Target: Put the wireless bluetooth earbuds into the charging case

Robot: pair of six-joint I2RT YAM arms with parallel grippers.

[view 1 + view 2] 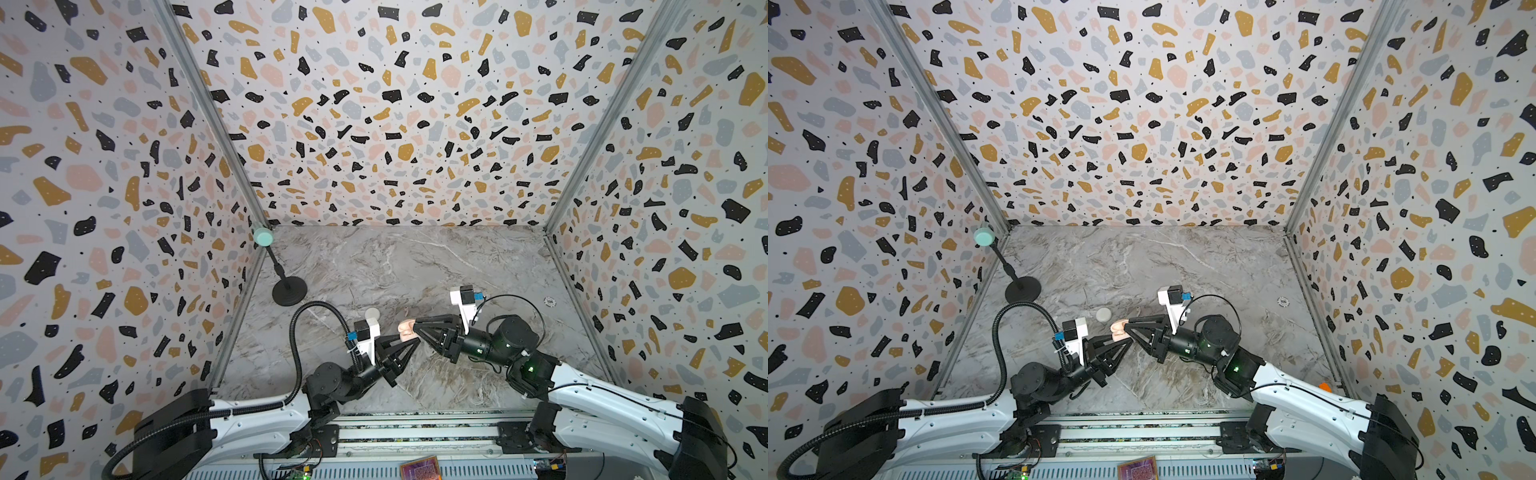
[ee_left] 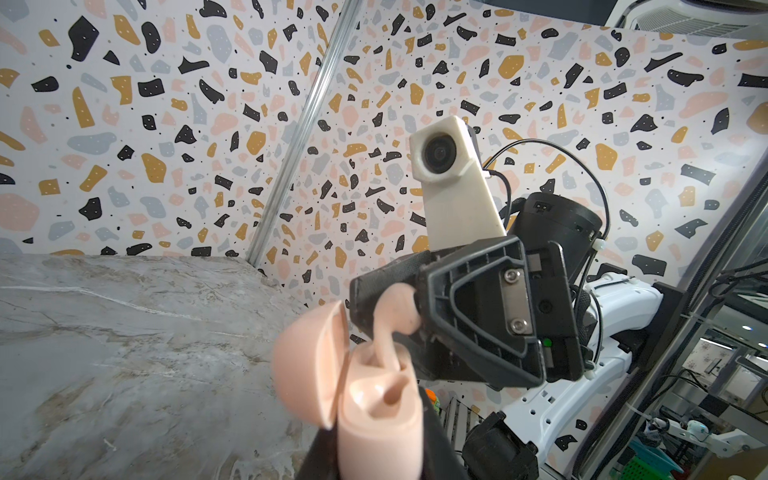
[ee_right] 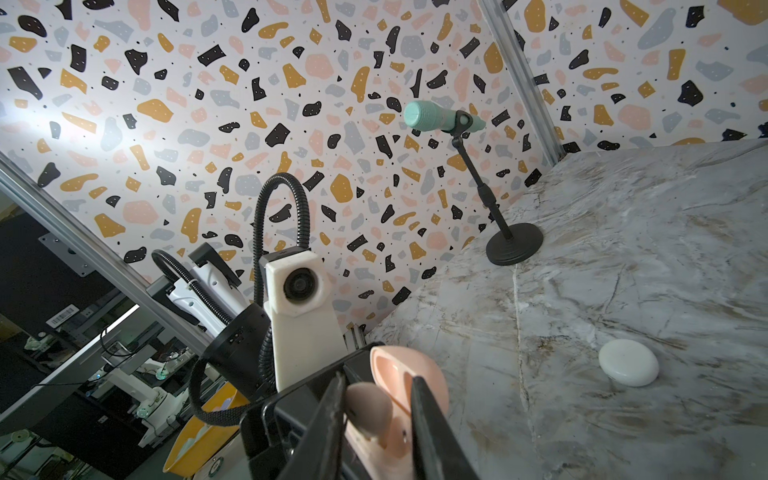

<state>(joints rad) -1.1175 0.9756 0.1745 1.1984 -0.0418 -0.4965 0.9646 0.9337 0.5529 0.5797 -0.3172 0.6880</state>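
Note:
My left gripper is shut on a pale pink charging case and holds it above the table with its lid swung open. One slot in the case shows empty. My right gripper meets it from the right, shut on a pale pink earbud. The earbud's stem points down into the case's other slot. In both top views the case shows between the two grippers' tips.
A closed white round case lies on the marble table just behind the left gripper. A black microphone stand with a mint head stands at the back left. A small round token lies at the right.

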